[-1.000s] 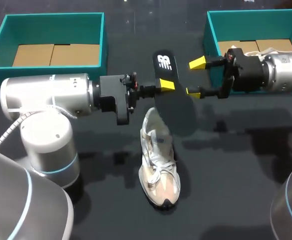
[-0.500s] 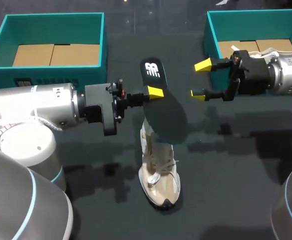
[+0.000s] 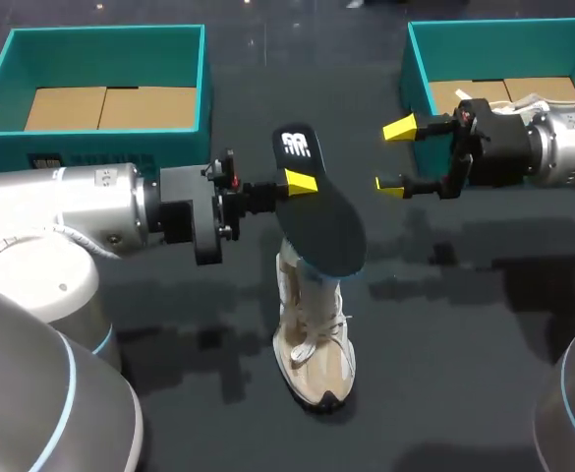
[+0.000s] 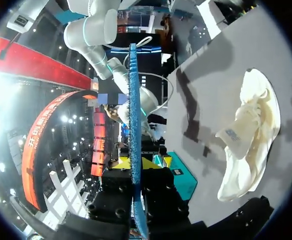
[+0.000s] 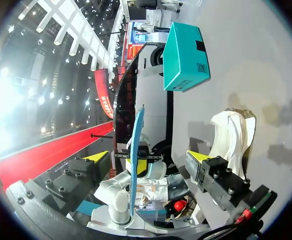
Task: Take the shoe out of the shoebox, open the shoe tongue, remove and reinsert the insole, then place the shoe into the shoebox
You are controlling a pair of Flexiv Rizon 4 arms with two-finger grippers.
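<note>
Left gripper (image 3: 297, 182) is holding the dark insole (image 3: 318, 211) over the shoe (image 3: 313, 344), with the right gripper (image 3: 393, 155) waiting open beside it.
Nearest, the pale laced shoe is lying on the black table (image 3: 444, 374), outside both boxes, its toe pointing to the near edge and its heel end passing under the insole's lower end; whether the two are touching, I cannot tell. Above it the left gripper's fingers are pinching the insole by one long edge, the printed heel end pointing away. The left wrist view is showing the insole (image 4: 134, 125) edge-on between that gripper's yellow tips, with the shoe (image 4: 248, 135) off to one side. The right gripper's yellow tips are standing wide apart with nothing between them, just beside the insole. Farthest back, one teal shoebox (image 3: 105, 34) is sitting behind the left arm and another (image 3: 417, 69) behind the right.
</note>
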